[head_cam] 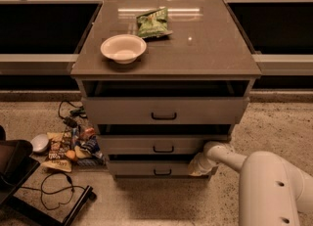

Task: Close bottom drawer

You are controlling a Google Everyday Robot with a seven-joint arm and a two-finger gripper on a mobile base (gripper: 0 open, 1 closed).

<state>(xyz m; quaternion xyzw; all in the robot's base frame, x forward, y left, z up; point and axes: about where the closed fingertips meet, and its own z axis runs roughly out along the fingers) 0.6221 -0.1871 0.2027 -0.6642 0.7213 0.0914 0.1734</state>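
The cabinet (166,49) has three grey-beige drawers, each pulled out a little. The bottom drawer (151,168) is the lowest, with the shortest front and a small black bar handle (162,172). A dark gap shows above its front. My gripper (199,164) reaches in from the lower right on a white arm (264,181). It sits at the right end of the bottom drawer's front, touching or nearly touching it. The mid-sized drawer (161,145) and the tall top drawer (164,111) are above.
A white bowl (123,48) and a green snack bag (152,22) lie on the cabinet top. Snack packets, a cable and another white bowl (40,143) lie on the floor at the left. A black stand (19,171) is at the lower left.
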